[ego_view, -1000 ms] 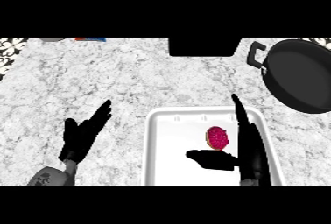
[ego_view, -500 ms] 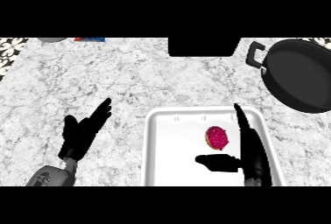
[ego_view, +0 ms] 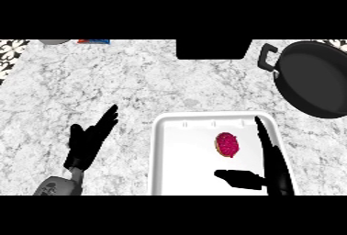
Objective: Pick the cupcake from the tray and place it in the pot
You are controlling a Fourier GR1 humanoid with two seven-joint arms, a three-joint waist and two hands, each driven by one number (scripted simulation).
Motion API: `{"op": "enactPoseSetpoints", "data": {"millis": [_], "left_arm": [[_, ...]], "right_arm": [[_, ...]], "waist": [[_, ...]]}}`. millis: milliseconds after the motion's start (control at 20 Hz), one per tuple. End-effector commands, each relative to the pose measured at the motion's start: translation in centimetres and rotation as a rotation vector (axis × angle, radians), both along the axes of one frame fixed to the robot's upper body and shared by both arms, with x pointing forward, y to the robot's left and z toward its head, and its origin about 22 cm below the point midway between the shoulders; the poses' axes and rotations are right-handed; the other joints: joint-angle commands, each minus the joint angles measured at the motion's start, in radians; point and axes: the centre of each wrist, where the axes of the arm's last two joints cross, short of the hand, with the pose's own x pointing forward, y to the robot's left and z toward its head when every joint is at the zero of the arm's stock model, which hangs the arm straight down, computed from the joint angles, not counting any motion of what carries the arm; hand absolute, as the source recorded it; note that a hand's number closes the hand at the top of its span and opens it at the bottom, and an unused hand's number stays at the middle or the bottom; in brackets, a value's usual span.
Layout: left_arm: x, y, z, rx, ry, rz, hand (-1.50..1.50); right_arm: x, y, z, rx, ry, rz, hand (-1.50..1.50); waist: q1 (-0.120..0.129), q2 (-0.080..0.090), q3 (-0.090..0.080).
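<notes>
On the tray, middle part: cupcake (ego_view: 227,144), pink-red, lying on the white floor of the tray, a little nearer to the right wall than to the left one; nothing touches it.
Tray (ego_view: 169,151): white, rectangular, on the counter near its front edge, right of the middle.
Right hand (ego_view: 271,172): black, over the tray's right side, fingers straight and pointing to the tray's far right corner, thumb spread to the left; released, holding nothing, just beside the cupcake but apart from it.
Left hand (ego_view: 88,144): black, over the counter left of the tray, fingers straight and relaxed, grasping nothing; it is resting.
Pot (ego_view: 315,78): black, round, with a handle on its left side, at the counter's far right corner, well apart from the tray.
Counter (ego_view: 122,82): marble pattern, white and grey.
</notes>
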Motion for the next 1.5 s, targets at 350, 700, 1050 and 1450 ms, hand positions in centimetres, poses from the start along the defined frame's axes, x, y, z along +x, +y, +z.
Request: {"op": "enactPoseSetpoints", "data": {"millis": [350, 700, 1050, 1450], "left_arm": [[0.9, -1.1, 0.5, -0.002, 0.004, -0.013, 0.00], [-0.4, 0.2, 0.8, 0.009, 0.010, -0.015, 0.00], [-0.5, -2.6, -0.1, -0.020, 0.016, -0.020, 0.00], [0.9, 1.1, 0.3, -0.002, 0.000, -0.016, 0.00]], "right_arm": [[0.9, 1.1, -2.4, 0.262, -0.088, 0.010, -1.50], [1.1, -1.3, -8.8, 0.351, -0.074, -0.018, -1.50], [1.7, -0.1, -10.9, 0.207, -0.106, 0.100, 1.50], [0.9, 1.3, -12.5, 0.342, -0.194, 0.056, 1.50]], "waist": [[0.002, 0.000, 0.000], [0.005, 0.000, 0.000], [0.007, 0.001, 0.000], [0.010, 0.004, 0.001]]}}
